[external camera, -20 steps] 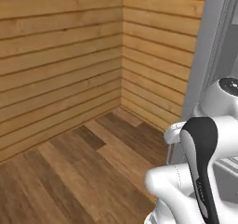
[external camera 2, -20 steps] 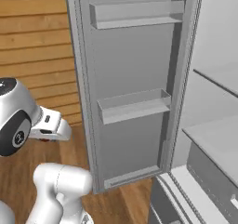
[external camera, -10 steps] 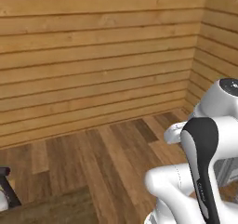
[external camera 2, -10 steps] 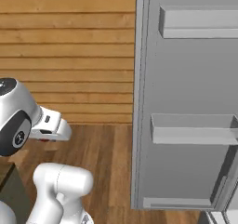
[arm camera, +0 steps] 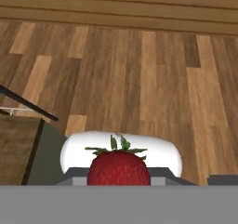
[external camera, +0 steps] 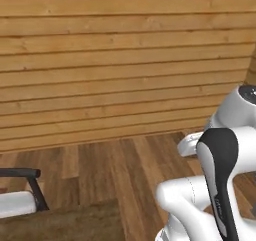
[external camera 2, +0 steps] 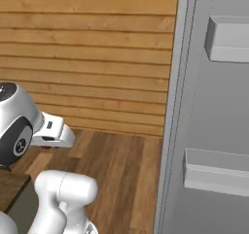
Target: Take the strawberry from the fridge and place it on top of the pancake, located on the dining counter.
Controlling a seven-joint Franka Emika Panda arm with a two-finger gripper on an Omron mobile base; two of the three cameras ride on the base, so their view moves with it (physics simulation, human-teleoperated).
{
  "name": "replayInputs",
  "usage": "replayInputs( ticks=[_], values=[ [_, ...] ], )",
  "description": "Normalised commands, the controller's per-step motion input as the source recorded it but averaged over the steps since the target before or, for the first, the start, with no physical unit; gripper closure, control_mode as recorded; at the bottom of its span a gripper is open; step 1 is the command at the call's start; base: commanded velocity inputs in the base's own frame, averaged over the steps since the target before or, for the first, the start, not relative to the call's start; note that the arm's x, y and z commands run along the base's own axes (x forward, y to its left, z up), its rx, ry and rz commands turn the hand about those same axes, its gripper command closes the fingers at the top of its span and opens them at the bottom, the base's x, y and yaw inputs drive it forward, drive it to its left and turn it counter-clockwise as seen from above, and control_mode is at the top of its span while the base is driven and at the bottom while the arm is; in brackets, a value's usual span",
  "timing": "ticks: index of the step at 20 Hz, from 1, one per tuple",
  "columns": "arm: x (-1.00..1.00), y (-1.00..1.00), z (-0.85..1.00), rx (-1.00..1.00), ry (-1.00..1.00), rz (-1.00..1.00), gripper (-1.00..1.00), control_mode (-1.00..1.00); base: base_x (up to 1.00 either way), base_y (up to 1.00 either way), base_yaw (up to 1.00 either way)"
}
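Clearly the carry leg of the task is under way: the strawberry (arm camera: 119, 168) sits at the bottom of the hand view, red body up against the gripper (arm camera: 119, 179), green leaves pointing away from the hand toward the wooden floor (arm camera: 139, 79). The jaws are drawn in narrow and the berry lies right between them, so I judge it held, though the fingertips themselves are hard to make out.

In the right base view the fridge (external camera 2: 214, 131) stands at the right with its door shelves showing, and the hand (external camera 2: 51, 133) is out over the floor to the left, well apart from it. A speck of red shows under the hand there.

The relation that matters next is where the dining counter (external camera: 65, 225) lies from the gripper. A dark brown corner of it shows at the lower left of the left base view, beside a dark-framed stool (external camera: 20, 190), and again at the lower left of the hand view. So the counter is to the robot's left and low. The pancake cannot be placed from these views; the base likely has to turn further left.
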Motion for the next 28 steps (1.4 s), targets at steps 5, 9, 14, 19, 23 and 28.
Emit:
replayInputs(
  ticks=[5,9,14,19,23,28],
  values=[
    [0.00,0.00,0.00,0.00,0.00,0.00,1.00,1.00,1.00,0.00,0.01],
    [0.00,0.00,0.00,0.00,0.00,0.00,1.00,1.00,1.00,0.01,-0.02],
    [0.00,0.00,0.00,0.00,0.00,0.00,1.00,1.00,1.00,0.10,0.01],
    [0.00,0.00,0.00,0.00,0.00,0.00,1.00,1.00,1.00,0.32,0.37],
    [0.00,0.00,0.00,0.00,0.00,0.00,1.00,1.00,0.95,0.11,0.72],
    [0.00,0.00,0.00,0.00,0.00,0.00,1.00,1.00,0.92,0.04,0.74]
  ],
)
